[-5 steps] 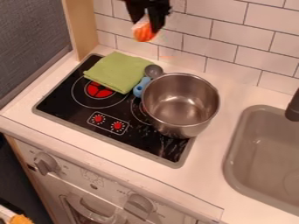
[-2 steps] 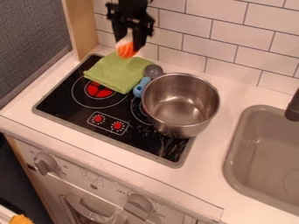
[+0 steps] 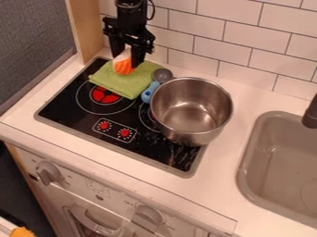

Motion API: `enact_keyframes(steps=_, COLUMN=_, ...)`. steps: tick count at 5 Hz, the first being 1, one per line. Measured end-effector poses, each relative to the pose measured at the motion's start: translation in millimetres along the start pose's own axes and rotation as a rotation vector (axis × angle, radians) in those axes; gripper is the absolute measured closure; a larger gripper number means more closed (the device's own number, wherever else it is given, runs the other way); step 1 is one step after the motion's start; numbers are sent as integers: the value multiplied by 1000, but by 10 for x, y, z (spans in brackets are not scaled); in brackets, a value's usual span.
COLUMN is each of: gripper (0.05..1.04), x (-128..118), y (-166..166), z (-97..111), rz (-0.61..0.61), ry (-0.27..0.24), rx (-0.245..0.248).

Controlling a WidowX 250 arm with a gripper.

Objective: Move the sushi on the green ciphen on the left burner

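At the near edge, the pale front of a toy oven (image 3: 99,189) carries two rounded, ridged grey knobs (image 3: 48,172) and a curved handle (image 3: 93,223). Above it lies the smooth white surface (image 3: 248,213), holding a glossy black stovetop (image 3: 80,121) with a thin grey rim. Two small red dials (image 3: 104,125) sit inside a rounded outline on the glossy panel. To the right, a matte grey sink (image 3: 272,185) has rounded corners, with a dark tap (image 3: 311,118) at its far side. A deep, round pot (image 3: 192,132) of shiny metal stands on the right part of the stovetop. Beside it lies a spoon (image 3: 162,75) with a rounded grey bowl and a blue handle. The left burner (image 3: 104,96), ringed and red at its centre, is partly covered by a folded, soft green cloth (image 3: 123,89). The sushi (image 3: 123,66), orange with pale stripes and a white part, is gripped by the angular black pincer (image 3: 126,56) over the cloth's far part; whether it touches the fabric cannot be told. Behind rises a wall (image 3: 241,44) of smooth, oblong white tiles.
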State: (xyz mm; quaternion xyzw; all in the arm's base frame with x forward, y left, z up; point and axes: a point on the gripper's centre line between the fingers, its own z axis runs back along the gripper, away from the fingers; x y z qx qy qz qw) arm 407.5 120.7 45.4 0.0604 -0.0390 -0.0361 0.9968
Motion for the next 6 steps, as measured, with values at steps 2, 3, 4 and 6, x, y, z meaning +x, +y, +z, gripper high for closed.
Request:
enact_keyframes(steps=2, gripper=123, x=-51, y=9, z=-96, rz=1, ry=46, rx=7)
enact_keyframes(steps=3, gripper=76, x=-43, y=-33, z=-89, rz=-10, ry=43, rx=-21)
enact_keyframes(steps=4, gripper=82, x=-19, y=-63, z=78, rz=-6, ry=9, rx=-56)
enact_keyframes(steps=6, gripper=83, x=-7, y=-4, z=483, rz=27, ry=-85, rx=-91)
